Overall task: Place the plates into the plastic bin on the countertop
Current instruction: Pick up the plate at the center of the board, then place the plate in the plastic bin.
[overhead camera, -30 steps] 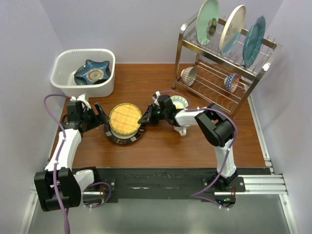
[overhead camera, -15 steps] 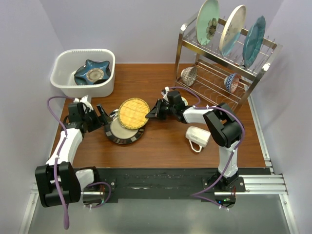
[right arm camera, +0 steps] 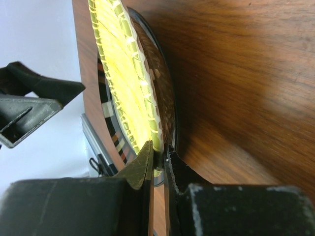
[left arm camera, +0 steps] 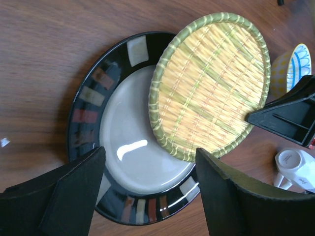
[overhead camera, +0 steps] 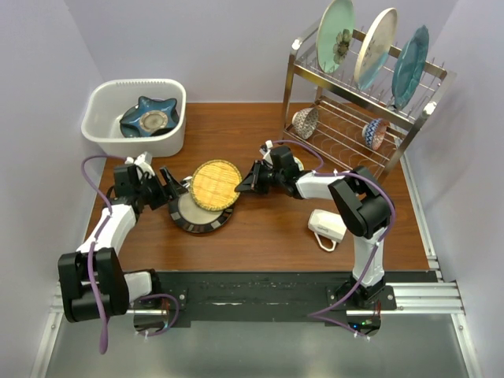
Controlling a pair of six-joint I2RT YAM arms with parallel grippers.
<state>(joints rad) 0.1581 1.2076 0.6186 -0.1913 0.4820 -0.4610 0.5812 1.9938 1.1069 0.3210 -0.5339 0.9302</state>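
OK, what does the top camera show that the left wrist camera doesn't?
Only the top camera shows the white bin with a blue star plate inside, and the dish rack. Only the left wrist camera shows the coloured patches on the black-rimmed plate clearly. Both show the woven plate tilted on it, pinched at its edge by the right fingers, the open left fingers and the tipped white mug.

The plastic bin (overhead camera: 134, 82) is set at the far left of the surface (overhead camera: 268, 236), a star-shaped plate (overhead camera: 150, 118) inside it. At the far right the dish rack (overhead camera: 339, 130) is stood, with three plates (overhead camera: 375, 49) on its upper tier and two bowls (overhead camera: 305, 122) below. Left of centre a dinner plate (overhead camera: 193, 216) is laid flat. It is overlapped at its far right by a woven tray (overhead camera: 215, 183). The tray's right edge is pinched by the right pincer (overhead camera: 239, 187). The left pincer (overhead camera: 167, 191) is placed just left of the plate. A mug (overhead camera: 327, 224) is laid before the rack.
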